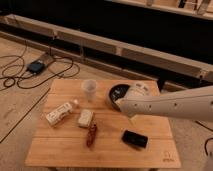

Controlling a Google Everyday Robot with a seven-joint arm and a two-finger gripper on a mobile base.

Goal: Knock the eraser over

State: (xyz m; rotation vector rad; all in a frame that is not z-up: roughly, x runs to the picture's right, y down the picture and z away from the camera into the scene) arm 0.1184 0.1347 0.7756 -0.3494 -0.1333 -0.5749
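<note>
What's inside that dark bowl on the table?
The dark bowl shows only a dark inside on its left part. The white arm covers its right side, so anything there is hidden. The gripper is near the bowl's front edge.

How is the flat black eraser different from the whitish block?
The thin black rectangular eraser is dark; the whitish rectangular block is pale. The eraser lies near the table's front right, the block nearer the middle. Both lie flat. The gripper is over the table, beside the dark bowl.
</note>
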